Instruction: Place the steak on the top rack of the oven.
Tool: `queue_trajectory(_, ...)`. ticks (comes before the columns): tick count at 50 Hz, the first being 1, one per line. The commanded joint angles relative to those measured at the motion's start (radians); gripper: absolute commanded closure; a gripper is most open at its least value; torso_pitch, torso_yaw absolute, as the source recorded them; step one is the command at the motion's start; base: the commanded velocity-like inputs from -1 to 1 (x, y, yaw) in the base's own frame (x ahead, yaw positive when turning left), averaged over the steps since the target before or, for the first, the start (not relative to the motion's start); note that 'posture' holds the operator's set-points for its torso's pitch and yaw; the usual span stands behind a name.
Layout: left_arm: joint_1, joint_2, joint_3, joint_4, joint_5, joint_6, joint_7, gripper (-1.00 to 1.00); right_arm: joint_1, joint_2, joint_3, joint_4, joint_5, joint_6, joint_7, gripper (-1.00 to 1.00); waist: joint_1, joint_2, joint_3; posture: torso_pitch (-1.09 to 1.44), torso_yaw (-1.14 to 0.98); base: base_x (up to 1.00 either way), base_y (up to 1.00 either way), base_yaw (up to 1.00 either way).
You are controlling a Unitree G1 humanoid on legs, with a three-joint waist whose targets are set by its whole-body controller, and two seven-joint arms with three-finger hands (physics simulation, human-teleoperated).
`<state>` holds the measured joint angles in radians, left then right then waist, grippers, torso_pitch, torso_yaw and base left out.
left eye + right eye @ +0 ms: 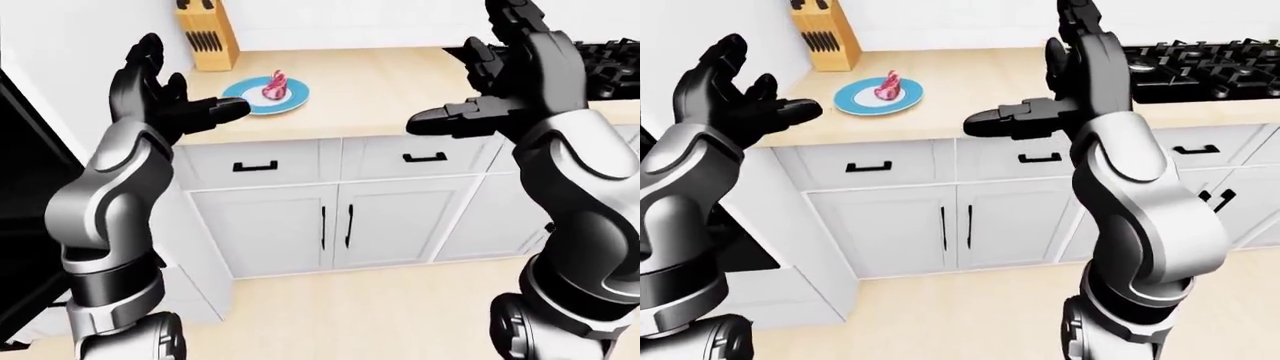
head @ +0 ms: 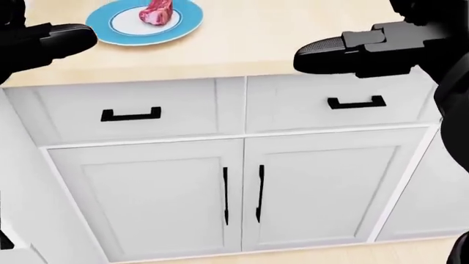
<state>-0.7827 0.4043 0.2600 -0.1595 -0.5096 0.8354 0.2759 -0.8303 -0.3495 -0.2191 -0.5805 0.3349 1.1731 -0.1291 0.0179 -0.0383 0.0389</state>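
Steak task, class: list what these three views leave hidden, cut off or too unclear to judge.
1. Oven: no rack shows. A dark panel at the left-eye view's left edge is cut off; what it is cannot be told.
2. Stove: cut by the right-eye view's right edge and partly hidden by the right hand.
3. Plate: top rim cut off in the head view.
4. Left hand: mostly outside the head view.
5. Steak: underside hidden.

Both eye views looked down from head height across the wooden counter (image 1: 400,82) toward the white cabinet doors (image 1: 940,225), the right-eye view shifted right to take in the stove (image 1: 1200,67). The head view sat closer and steeper, sharing the blue plate (image 2: 143,22) and drawers (image 2: 132,110).
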Motion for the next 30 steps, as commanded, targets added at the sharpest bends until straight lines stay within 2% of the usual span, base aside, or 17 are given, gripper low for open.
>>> queue_trajectory(1, -0.03, 0.005, -0.002, -0.018, 0.0, -0.026, -0.01, -1.0, -0.023, -0.014, -0.017, -0.009, -0.006, -0.023, -0.004, -1.0, -0.003, -0.017, -0.025, 0.0, 0.0, 0.15, 0.0, 0.0)
queue_trajectory(2, -0.031, 0.004, 0.0, -0.017, 0.0, -0.024, -0.009, -1.0, -0.024, -0.014, -0.016, -0.007, -0.006, -0.023, -0.004, -1.0, 0.004, -0.025, -0.033, 0.0, 0.0, 0.14, 0.0, 0.0)
queue_trajectory(3, -0.031, 0.003, -0.001, -0.014, 0.001, -0.027, -0.012, -1.0, -0.023, -0.013, -0.015, -0.005, -0.007, -0.027, -0.004, -1.0, -0.01, -0.003, -0.024, 0.0, 0.0, 0.14, 0.0, 0.0)
queue_trajectory(5, -0.032, 0.003, -0.002, -0.015, 0.003, -0.025, -0.012, -1.0, -0.018, -0.013, -0.013, 0.001, -0.008, -0.036, -0.001, -1.0, -0.009, -0.011, -0.018, 0.0, 0.0, 0.15, 0.0, 0.0)
queue_trajectory(7, -0.032, 0.001, -0.003, -0.009, 0.006, -0.03, -0.015, -1.0, -0.021, -0.014, -0.014, 0.001, -0.007, -0.032, -0.002, -1.0, -0.012, 0.005, -0.024, 0.0, 0.0, 0.15, 0.0, 0.0)
queue_trajectory(11, -0.033, 0.0, -0.004, -0.006, 0.009, -0.032, -0.017, -1.0, -0.021, -0.015, -0.013, 0.006, -0.009, -0.035, -0.001, -1.0, -0.016, 0.042, -0.009, 0.0, 0.0, 0.15, 0.0, 0.0)
queue_trajectory(13, -0.035, 0.001, -0.001, -0.012, 0.007, -0.024, -0.015, -1.0, -0.022, -0.014, -0.012, 0.005, -0.009, -0.034, -0.002, -1.0, -0.022, 0.076, -0.012, 0.0, 0.0, 0.14, 0.0, 0.0)
queue_trajectory(15, -0.033, 0.001, 0.0, -0.007, 0.009, -0.029, -0.018, -1.0, -0.021, -0.013, -0.01, 0.006, -0.01, -0.035, -0.003, -1.0, -0.027, 0.143, -0.032, 0.0, 0.0, 0.15, 0.0, 0.0)
queue_trajectory(16, -0.033, 0.001, 0.0, -0.007, 0.009, -0.028, -0.018, -1.0, -0.02, -0.012, -0.01, 0.006, -0.01, -0.036, -0.002, -1.0, -0.018, 0.094, -0.019, 0.0, 0.0, 0.14, 0.0, 0.0)
queue_trajectory(17, -0.034, 0.002, 0.001, -0.007, 0.008, -0.027, -0.018, -1.0, -0.02, -0.013, -0.01, 0.008, -0.011, -0.038, -0.001, -1.0, -0.024, 0.117, -0.02, 0.0, 0.0, 0.14, 0.0, 0.0)
queue_trajectory(18, -0.035, 0.002, 0.002, -0.012, 0.006, -0.021, -0.015, -1.0, -0.021, -0.013, -0.012, 0.006, -0.01, -0.035, -0.002, -1.0, -0.019, 0.111, -0.022, 0.0, 0.0, 0.15, 0.0, 0.0)
queue_trajectory(21, -0.036, 0.002, 0.002, -0.015, 0.003, -0.018, -0.014, -1.0, -0.024, -0.012, -0.012, 0.003, -0.009, -0.03, -0.004, -1.0, -0.015, 0.087, -0.029, 0.0, 0.0, 0.14, 0.0, 0.0)
queue_trajectory(25, -0.032, 0.0, -0.002, -0.004, 0.01, -0.031, -0.019, -1.0, -0.02, -0.011, -0.009, 0.004, -0.011, -0.034, -0.002, -1.0, -0.009, 0.041, -0.014, 0.0, 0.0, 0.14, 0.0, 0.0)
queue_trajectory(27, -0.033, 0.0, -0.001, 0.001, 0.012, -0.036, -0.022, -1.0, -0.026, -0.013, -0.014, 0.0, -0.008, -0.027, -0.001, -1.0, -0.003, -0.003, -0.024, 0.0, 0.0, 0.15, 0.0, 0.0)
queue_trajectory(28, -0.033, -0.001, -0.002, -0.004, 0.011, -0.03, -0.019, -1.0, -0.026, -0.014, -0.015, -0.001, -0.008, -0.027, -0.002, -1.0, -0.003, -0.041, -0.032, 0.0, 0.0, 0.14, 0.0, 0.0)
queue_trajectory(29, -0.03, -0.003, -0.004, -0.003, 0.012, -0.033, -0.022, -1.0, -0.022, -0.012, -0.01, 0.0, -0.009, -0.031, -0.003, -1.0, -0.012, 0.0, -0.026, 0.0, 0.0, 0.15, 0.0, 0.0)
queue_trajectory(30, -0.028, -0.003, -0.003, -0.002, 0.013, -0.034, -0.022, -1.0, -0.021, -0.009, -0.006, 0.002, -0.012, -0.033, -0.004, -1.0, -0.008, -0.015, -0.022, 0.0, 0.0, 0.14, 0.0, 0.0)
